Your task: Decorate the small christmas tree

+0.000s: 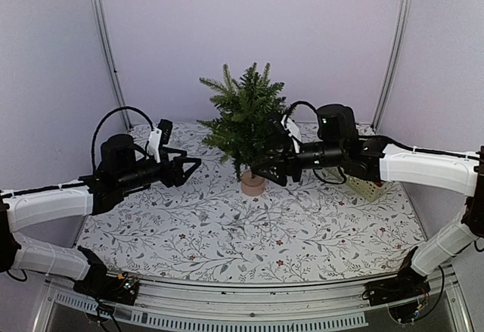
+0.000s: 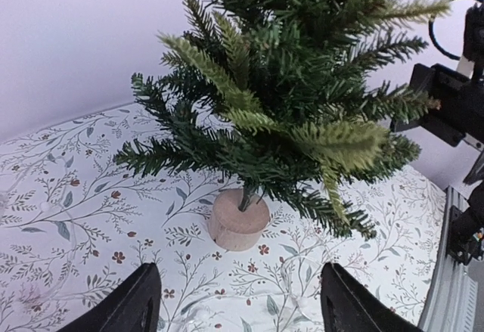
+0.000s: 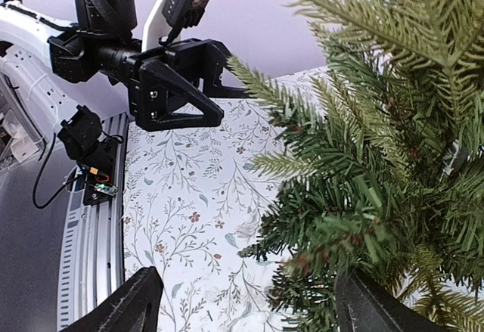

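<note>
The small christmas tree (image 1: pixel 246 116) stands at the middle back of the table on its round tan base (image 1: pixel 252 184), with no ornament showing on it. My left gripper (image 1: pixel 192 168) hovers to its left, open and empty, pointing at the tree. In the left wrist view the base (image 2: pixel 238 221) sits ahead between my wide-apart fingers (image 2: pixel 136 305). My right gripper (image 1: pixel 265 172) is at the tree's lower right side, open. In the right wrist view lower branches (image 3: pixel 363 218) reach between the jaws, close to the right finger (image 3: pixel 378 309).
A flowered cloth (image 1: pixel 227 234) covers the table. A pale dotted box (image 1: pixel 367 188) sits behind my right arm. A thin clear strand (image 2: pixel 298 274) lies on the cloth near the base. Walls close in the back and both sides.
</note>
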You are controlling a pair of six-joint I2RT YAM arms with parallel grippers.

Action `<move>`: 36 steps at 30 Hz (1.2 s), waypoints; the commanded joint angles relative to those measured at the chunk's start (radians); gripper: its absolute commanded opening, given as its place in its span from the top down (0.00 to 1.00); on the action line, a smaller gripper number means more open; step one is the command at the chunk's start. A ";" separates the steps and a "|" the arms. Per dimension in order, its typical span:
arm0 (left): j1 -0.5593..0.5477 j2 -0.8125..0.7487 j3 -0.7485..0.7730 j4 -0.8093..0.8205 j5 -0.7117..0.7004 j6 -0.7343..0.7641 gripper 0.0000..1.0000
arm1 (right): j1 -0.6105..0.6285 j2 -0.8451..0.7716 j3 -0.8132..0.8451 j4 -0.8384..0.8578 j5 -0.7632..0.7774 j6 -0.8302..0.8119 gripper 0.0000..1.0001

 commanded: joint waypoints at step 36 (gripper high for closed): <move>-0.128 0.622 0.160 -0.042 -0.159 0.243 0.35 | -0.254 -0.386 -0.385 0.101 -0.222 0.289 0.12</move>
